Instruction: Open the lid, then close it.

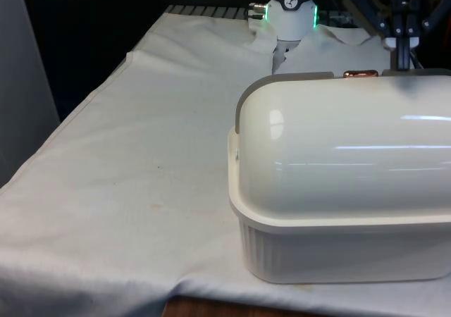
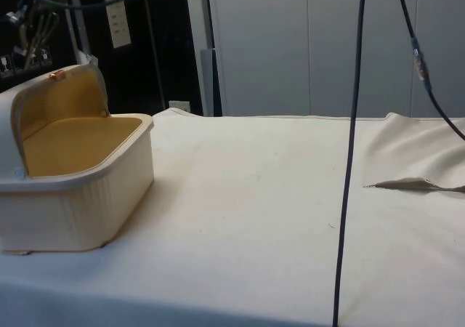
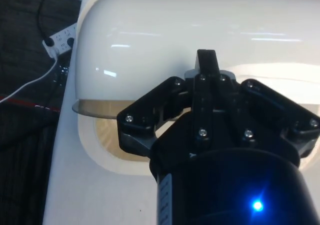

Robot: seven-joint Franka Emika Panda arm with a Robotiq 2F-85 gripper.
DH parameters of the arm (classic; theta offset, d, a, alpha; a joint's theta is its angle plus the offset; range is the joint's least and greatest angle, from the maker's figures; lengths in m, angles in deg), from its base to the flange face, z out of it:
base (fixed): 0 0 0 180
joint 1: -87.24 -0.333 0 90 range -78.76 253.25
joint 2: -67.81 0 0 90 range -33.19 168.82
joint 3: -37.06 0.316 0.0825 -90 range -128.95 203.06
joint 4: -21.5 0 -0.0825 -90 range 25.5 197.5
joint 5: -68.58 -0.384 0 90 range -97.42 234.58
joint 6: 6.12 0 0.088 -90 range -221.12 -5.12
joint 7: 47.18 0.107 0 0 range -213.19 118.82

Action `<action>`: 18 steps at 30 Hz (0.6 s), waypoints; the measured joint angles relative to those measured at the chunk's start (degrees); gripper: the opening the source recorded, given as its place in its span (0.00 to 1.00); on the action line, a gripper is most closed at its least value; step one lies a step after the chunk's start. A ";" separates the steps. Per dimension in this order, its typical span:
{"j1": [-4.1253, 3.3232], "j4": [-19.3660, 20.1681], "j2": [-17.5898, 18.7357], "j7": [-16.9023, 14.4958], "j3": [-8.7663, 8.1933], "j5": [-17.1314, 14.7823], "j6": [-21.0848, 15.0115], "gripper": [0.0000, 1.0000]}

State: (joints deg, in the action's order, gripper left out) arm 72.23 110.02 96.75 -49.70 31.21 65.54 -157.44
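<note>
The table under its white cloth is the largest surface, lying broad and bare to the side view's right of the gripper and to the front view's left of it, with wide open room there. Near the table's edge stands the cream bread box, its ribbed base directly beneath the gripper. The domed lid is rolled back and open: in the side view the tan interior shows, while in the front view the lid's curved back faces the camera. The gripper hangs just above the lid's upper edge, beyond the box as the front view sees it; in the wrist view the gripper points down at the lid's glossy curve, the box's open mouth showing just beside it. A small copper-coloured handle sits on the lid's top rim, just below the gripper and a little toward the front view's left. Whether the fingers are apart or together I cannot tell.
</note>
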 measured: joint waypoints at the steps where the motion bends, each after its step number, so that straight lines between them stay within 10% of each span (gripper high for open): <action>1: 0.00 0.29 -0.06 -0.11 0.00 0.00 0.00 0.00; 18: 0.17 4.76 -1.72 -1.20 -0.11 0.06 0.29 0.00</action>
State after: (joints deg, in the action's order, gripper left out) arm 72.40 114.78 95.03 -50.91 31.10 65.60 -157.15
